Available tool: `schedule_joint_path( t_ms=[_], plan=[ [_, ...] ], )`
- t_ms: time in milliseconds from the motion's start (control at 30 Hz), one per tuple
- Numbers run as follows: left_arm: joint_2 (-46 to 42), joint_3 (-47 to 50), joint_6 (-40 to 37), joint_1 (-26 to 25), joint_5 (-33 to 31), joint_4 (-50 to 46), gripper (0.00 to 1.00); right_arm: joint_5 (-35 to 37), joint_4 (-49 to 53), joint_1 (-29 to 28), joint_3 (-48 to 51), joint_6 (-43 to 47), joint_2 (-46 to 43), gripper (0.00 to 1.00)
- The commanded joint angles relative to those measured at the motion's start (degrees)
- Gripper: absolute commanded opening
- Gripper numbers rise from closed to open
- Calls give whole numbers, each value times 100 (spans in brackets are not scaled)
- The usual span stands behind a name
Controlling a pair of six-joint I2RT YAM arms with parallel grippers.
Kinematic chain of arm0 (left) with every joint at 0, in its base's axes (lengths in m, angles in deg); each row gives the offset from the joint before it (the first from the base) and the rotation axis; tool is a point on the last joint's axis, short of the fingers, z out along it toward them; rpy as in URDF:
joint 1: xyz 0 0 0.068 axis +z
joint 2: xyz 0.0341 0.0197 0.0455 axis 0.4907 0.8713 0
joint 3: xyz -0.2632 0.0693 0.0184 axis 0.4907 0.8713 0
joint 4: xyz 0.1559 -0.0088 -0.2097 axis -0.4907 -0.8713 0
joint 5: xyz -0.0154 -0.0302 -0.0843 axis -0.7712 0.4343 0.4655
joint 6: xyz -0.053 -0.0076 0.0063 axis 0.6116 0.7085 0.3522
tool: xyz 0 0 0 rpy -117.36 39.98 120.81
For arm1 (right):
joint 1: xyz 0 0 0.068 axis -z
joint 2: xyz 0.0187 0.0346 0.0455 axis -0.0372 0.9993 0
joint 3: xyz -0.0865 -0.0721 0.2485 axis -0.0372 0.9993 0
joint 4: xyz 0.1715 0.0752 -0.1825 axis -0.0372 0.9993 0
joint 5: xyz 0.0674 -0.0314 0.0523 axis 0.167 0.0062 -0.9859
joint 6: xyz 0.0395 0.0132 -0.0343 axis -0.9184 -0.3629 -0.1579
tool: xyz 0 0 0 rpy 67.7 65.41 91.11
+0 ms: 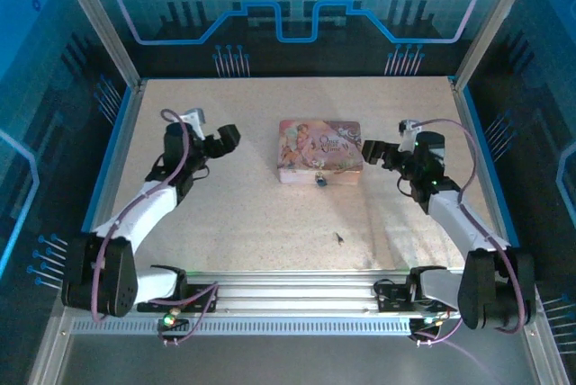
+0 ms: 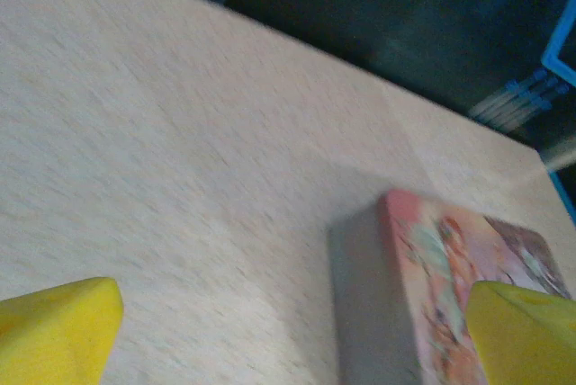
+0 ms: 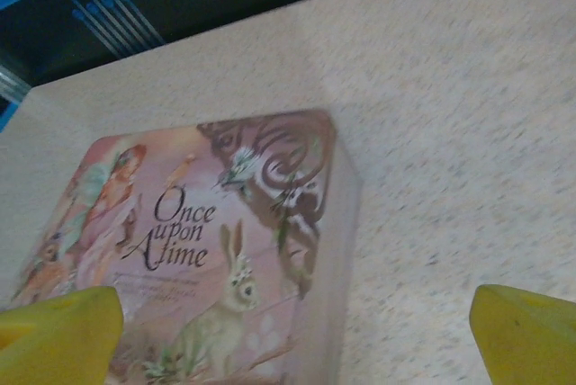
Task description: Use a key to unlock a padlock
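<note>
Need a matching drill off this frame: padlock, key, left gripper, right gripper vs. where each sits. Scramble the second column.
Column 1
1. padlock
2. key
3. left gripper
4. right gripper

Column 2
A. open, just right of the pink tin
B. lying alone on the table, nearer the robot than the tin
C. at the middle of the tin's near side
D. open, off to the left of the tin

Pairs: 1-C, 2-B, 3-D, 4-A

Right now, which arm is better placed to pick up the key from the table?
The right. The key lies right of the padlock, nearer the open right pincer; the left pincer is farther, beside the tin's left end.
</note>
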Motion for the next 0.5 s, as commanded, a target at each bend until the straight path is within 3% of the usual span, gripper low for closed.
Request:
schedule_joint_path(
  t_ms=[0, 200, 467],
  plan=[
    [519, -303, 667, -370, 797, -404, 99, -837, 78, 42, -177, -642, 354, 100],
    [1633, -941, 862, -1002, 1233, -189, 99, -1070, 10, -9, -581, -541, 1186, 100],
    [2554, -1476, 1004, -1403, 1517, -11, 99, -1297, -25, -76, -1045, -447, 2099, 100]
  ],
)
